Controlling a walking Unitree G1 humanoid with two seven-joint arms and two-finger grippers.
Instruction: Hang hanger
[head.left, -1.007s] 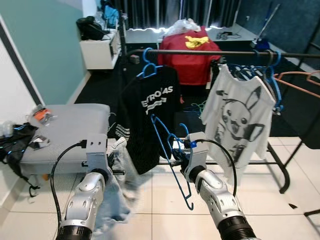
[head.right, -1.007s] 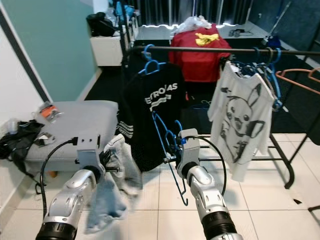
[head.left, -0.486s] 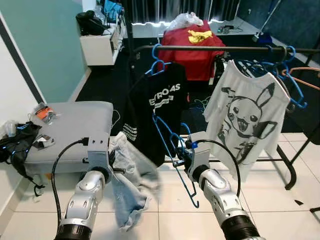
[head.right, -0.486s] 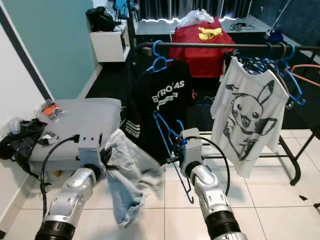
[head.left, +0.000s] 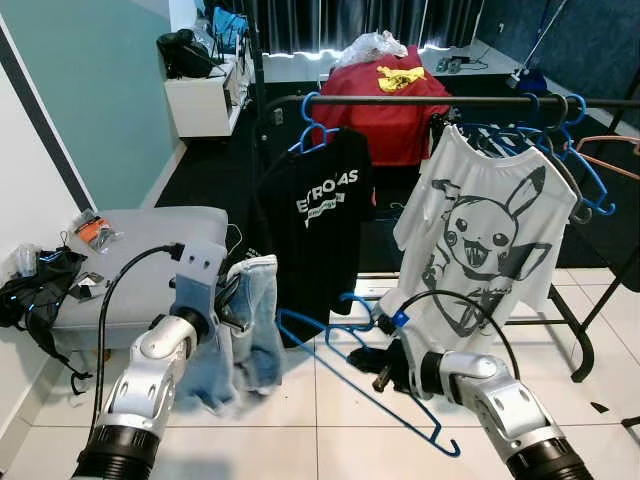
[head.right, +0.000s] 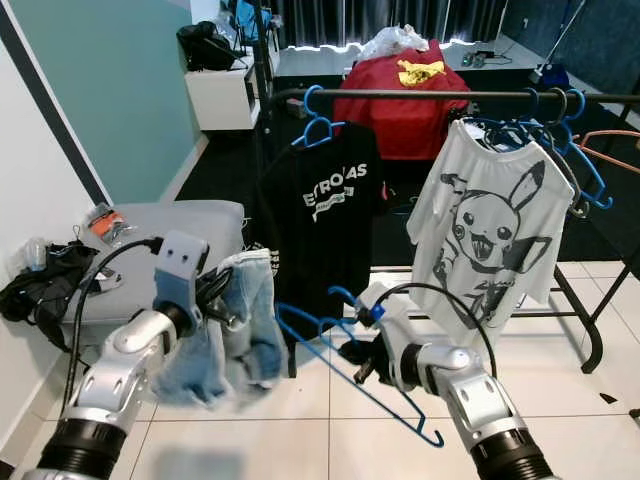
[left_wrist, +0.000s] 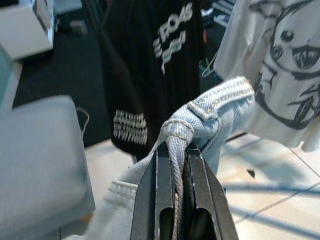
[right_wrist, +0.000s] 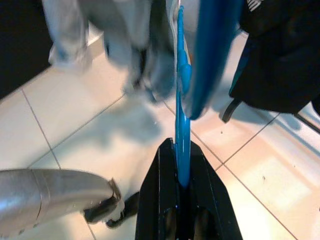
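Biggest risk I see: the blue hanger (head.left: 365, 375) is slanting down to the right over the tiled floor, so it could twist in the grip before the jeans (head.left: 245, 330) go on. Right gripper (head.left: 385, 368) jaws are clamped narrow on its wire; left gripper (left_wrist: 176, 165) jaws pinch the jeans' waistband (rail (head.left: 420, 101) is well above both).

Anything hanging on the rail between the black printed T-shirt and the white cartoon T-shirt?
No. In the left eye view, the black rail is bare between the black printed T-shirt and the white cartoon T-shirt.
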